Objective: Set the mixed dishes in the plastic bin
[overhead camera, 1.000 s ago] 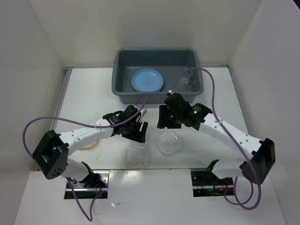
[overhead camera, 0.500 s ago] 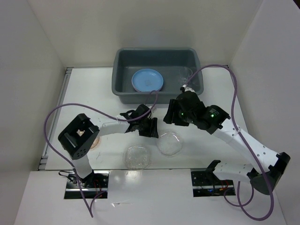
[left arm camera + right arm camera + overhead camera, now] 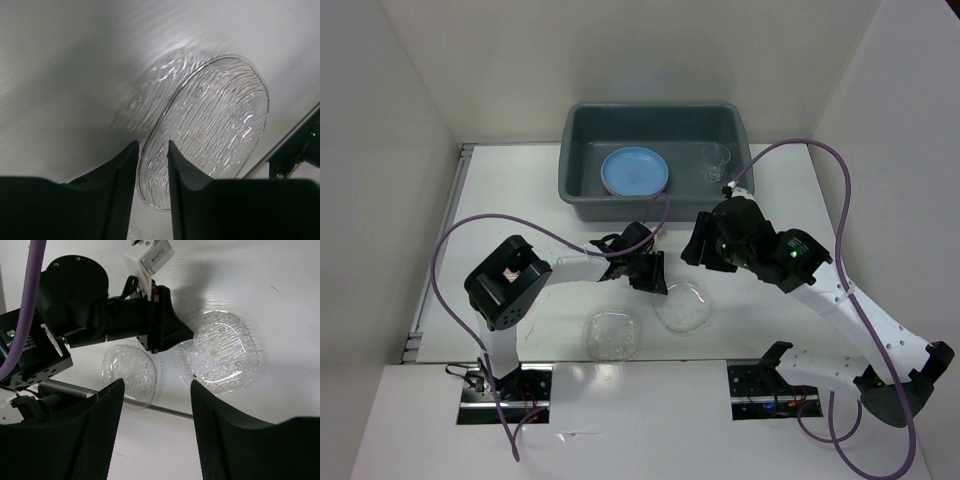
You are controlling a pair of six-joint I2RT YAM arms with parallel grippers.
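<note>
Left gripper point(image 3: 152, 146): fingers nearly closed astride rim of clear dish point(image 3: 215, 125), centre frame; actual pinch cannot be told. Right gripper point(image 3: 157, 385): part open, above the dish. Bin point(image 3: 582, 190), upper centre: 1 blue plate point(image 3: 635, 171), 1 cup point(image 3: 715, 162).

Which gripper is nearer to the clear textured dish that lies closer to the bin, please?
Left. The left gripper is at the rim of the clear dish, fingertips either side; the right gripper hovers open above it, apart.
</note>
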